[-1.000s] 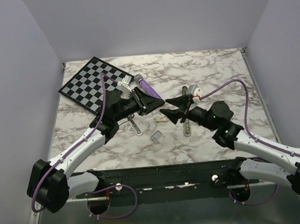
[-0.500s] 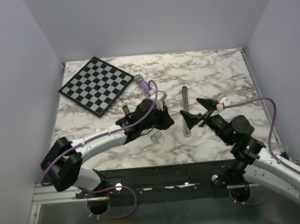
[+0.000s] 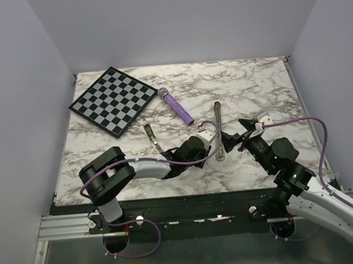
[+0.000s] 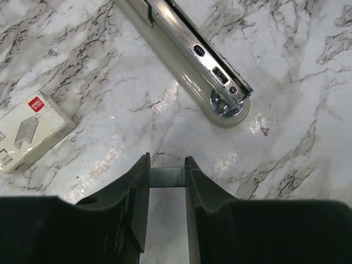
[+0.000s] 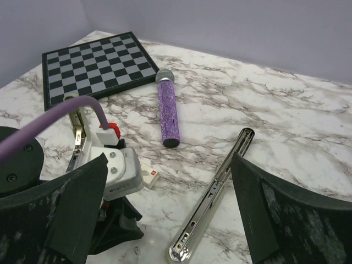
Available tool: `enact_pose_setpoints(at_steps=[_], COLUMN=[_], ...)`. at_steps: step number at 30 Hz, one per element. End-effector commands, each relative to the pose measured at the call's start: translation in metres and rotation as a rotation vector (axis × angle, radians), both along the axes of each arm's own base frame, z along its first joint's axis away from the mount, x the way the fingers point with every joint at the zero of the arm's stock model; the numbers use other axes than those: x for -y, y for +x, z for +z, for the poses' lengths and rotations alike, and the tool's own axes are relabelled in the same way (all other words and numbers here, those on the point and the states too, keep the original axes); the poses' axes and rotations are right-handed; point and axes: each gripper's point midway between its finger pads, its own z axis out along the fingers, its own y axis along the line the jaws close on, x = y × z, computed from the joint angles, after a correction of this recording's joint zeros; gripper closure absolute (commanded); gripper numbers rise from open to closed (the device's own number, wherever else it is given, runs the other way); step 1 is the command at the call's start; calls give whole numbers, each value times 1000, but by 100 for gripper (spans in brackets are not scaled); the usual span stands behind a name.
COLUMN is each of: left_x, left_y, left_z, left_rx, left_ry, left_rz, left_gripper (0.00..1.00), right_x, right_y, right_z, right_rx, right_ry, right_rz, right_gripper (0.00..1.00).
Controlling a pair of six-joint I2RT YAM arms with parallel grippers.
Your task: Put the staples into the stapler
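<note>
Pinching staples [image 4: 168,177] edge-on in left gripper [image 4: 166,169] tips, hovering mid-bench just short of stapler [image 4: 190,58] end. Leaving right gripper [image 3: 233,133] gaping, holding nothing. Risking strip tilting, snapping or missing the channel; unbraced stapler probably skidding when nudged.

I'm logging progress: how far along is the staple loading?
Done: the left gripper has the staples pinched between its fingers. In hand: they hang just short of the stapler, which lies flat. Left: seating the strip in the stapler; the right gripper stands open nearby, holding nothing.
</note>
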Motion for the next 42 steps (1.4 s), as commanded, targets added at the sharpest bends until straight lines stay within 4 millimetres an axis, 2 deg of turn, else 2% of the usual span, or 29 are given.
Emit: enact_pose_setpoints(at_steps=[1, 9, 15, 18, 23, 31, 34, 36, 37, 38, 40, 41, 42], left_x=[9, -1, -6, -6, -2, 0, 0, 0, -3, -5, -16, -22, -27], left_y=[13, 4, -2, -2, 1, 1, 1, 3, 5, 7, 15, 18, 21], left_z=[-3, -34, -40, -34, -18, 11, 30, 51, 57, 70, 81, 96, 101], left_rx=[93, 102, 105, 112, 130, 147, 156, 170, 163, 170, 161, 154, 145], left_ry=[-6, 71, 83, 67, 28, -54, -102, -154, -171, -203, -228, -277, -297], left_rz=[7, 1, -1, 3, 11, 30, 46, 62, 83, 100, 154, 185, 211], left_gripper=[77, 73, 66, 60, 48, 39, 36, 34, 34, 32, 31, 30, 29], right_x=[5, 8, 9, 10, 11, 16, 17, 15, 12, 11, 9, 7, 7], right_y=[3, 3, 3, 3, 1, -1, -3, -4, -3, -3, -4, -2, -3], right_z=[1, 0, 1, 2, 7, 18, 23, 21, 17, 27, 20, 24, 17], right_rx=[-7, -8, -8, -6, -4, -30, -53, -90, -115, -117, -179, -199, -249], right_ry=[-25, -25, -25, -23, -17, 31, 33, 19, 3, 13, -14, -21, -43], right_rz=[-32, -45, -51, -54, -54, -72, -73, -65, -62, -60, -58, -60, -66], right_gripper=[0, 0, 0, 0, 0, 0, 0, 0, 0, 0, 0, 0, 0])
